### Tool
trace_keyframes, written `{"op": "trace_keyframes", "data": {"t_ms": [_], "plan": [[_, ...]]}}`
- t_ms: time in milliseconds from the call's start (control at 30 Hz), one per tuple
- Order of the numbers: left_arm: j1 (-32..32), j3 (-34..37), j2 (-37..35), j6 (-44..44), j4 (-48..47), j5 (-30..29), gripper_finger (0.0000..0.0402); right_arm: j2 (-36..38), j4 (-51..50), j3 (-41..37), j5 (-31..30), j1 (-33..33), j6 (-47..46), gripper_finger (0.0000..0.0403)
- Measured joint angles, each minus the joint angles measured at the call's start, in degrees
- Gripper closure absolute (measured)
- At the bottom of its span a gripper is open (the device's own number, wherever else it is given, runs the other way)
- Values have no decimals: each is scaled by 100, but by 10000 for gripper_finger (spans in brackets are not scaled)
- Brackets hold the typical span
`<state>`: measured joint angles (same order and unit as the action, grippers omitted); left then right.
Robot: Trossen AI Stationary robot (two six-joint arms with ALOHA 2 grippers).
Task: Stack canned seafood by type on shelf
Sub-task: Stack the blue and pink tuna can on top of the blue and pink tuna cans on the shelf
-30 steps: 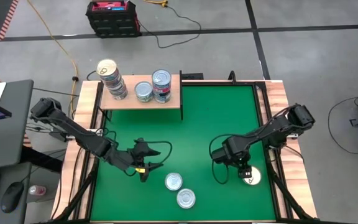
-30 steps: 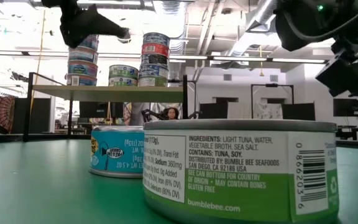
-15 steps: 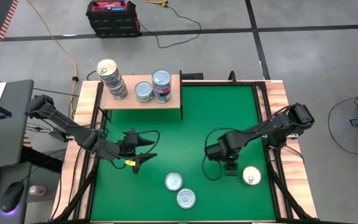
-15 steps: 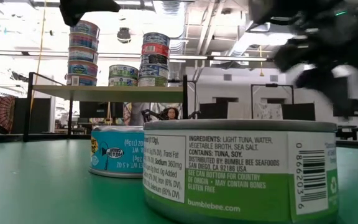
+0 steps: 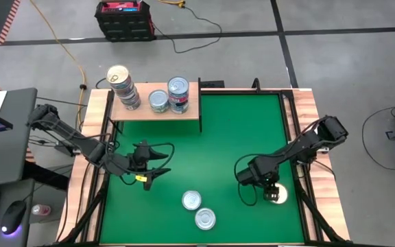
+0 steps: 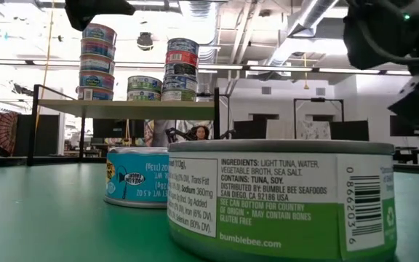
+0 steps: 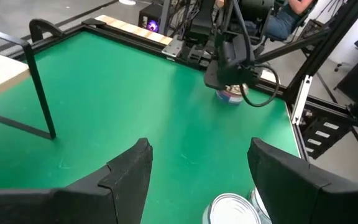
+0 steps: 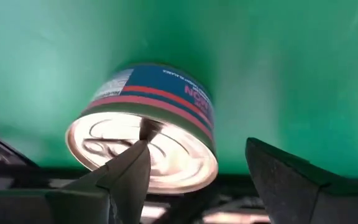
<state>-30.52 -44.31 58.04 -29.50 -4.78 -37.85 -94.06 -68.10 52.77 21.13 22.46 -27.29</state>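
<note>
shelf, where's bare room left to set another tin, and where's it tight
On the shelf, bare board lies along the front edge and at the right end, past the right stack. From the middle toward the right it is crowded: the tall stack, the short stack and the right stack stand close together.

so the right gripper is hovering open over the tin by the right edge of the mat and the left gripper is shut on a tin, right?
Not quite. The left gripper holds nothing: the left wrist view shows its fingers spread apart over bare green mat. The rest stands: the right gripper is open over the tin near the mat's right edge, as the right wrist view and high view show.
</note>
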Motion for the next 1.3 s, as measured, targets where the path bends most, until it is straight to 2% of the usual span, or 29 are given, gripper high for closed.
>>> {"op": "trace_keyframes", "data": {"t_ms": [167, 333, 433, 567, 667, 867, 1000, 1100, 1300], "plan": [[2, 2, -81, 193, -21, -90, 148, 8, 1017, 175, -286, -261, -299, 113], [2, 1, -90, 230, -17, -247, 148, -1, 2129, 824, -1547, -824, -605, 113], [2, 2, -90, 206, -22, -158, 148, -2, 2208, 1321, -1822, -1083, -388, 113], [2, 2, -87, -300, -178, -123, 148, -2, 2275, 1750, -1724, -1309, -519, 113], [43, 52, 35, -854, -366, -4, 148, 2, 2917, 1795, -1525, -1447, -894, 113], [197, 530, 753, -2694, -621, 225, 148, 0, 4807, 1325, -1616, -1590, -1438, 113], [513, 985, 1048, -3895, -436, 567, 148, -3, 4978, 1131, -1633, -1666, -1516, 113], [787, 1262, 1058, -3999, -25, 753, 153, -2, 5067, 1046, -1631, -1546, -1492, 113], [1466, 1547, 1151, -3537, 1067, 1560, 182, -2, 5108, 858, -1712, -1419, -1535, 113]]}}
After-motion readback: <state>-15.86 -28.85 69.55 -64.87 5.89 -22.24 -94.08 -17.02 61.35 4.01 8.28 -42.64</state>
